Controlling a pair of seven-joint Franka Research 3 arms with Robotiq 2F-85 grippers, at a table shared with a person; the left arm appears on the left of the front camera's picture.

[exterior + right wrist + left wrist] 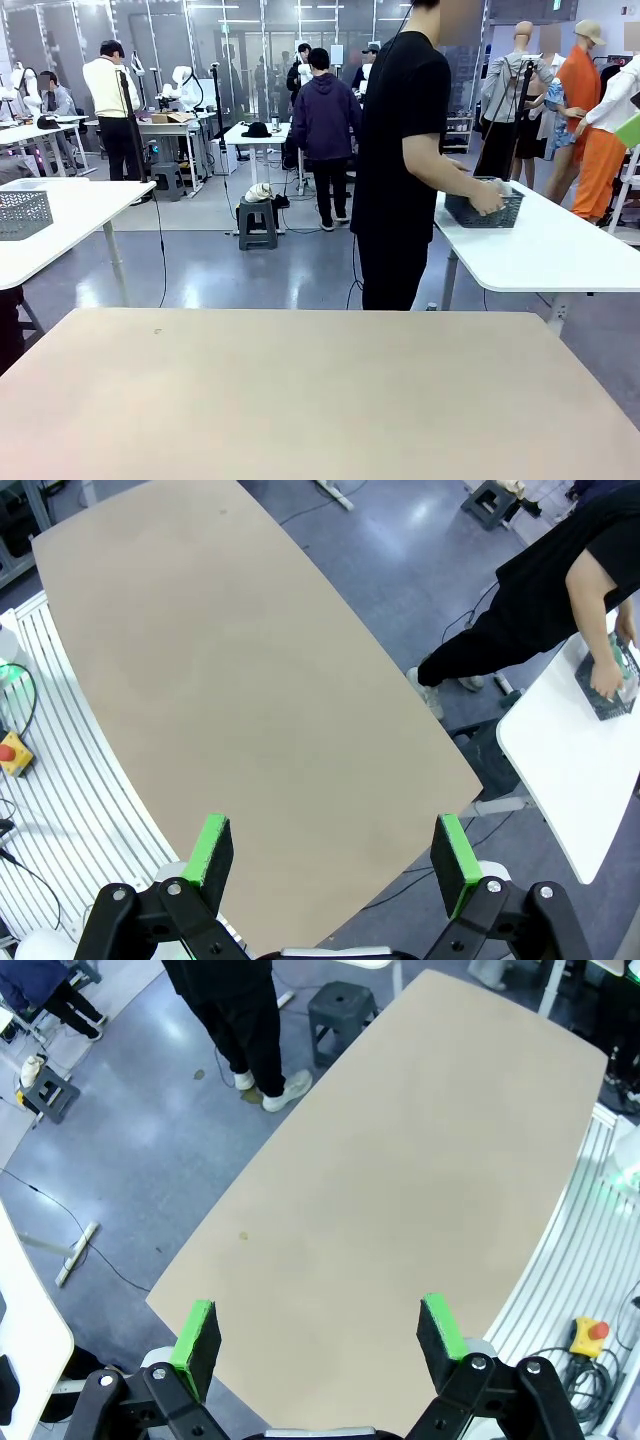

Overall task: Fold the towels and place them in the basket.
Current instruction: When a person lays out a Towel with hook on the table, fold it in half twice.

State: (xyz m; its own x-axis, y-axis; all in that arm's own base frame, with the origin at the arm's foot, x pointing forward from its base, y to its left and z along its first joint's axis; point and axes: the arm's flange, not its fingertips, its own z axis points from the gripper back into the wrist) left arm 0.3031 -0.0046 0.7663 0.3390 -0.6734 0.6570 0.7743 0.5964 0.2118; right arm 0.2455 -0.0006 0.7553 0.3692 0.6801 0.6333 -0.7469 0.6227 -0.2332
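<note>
well beyond left pincer (318, 1335) and right pincer (335, 865), both agape and empty, the basket (475, 215)

You'll see left gripper (318, 1332): black linkage fingers (168, 1400), bright green pads (197, 1332), silver screws (478, 1364) at joints. Same build, same colours on right gripper (332, 852). Person (402, 150) far right: black short-sleeve tee, black trousers, pale sneakers (283, 1091).

Basket (472, 216) on side table (560, 250) far R, person (400, 130) just L, hand (487, 199) on it
</note>
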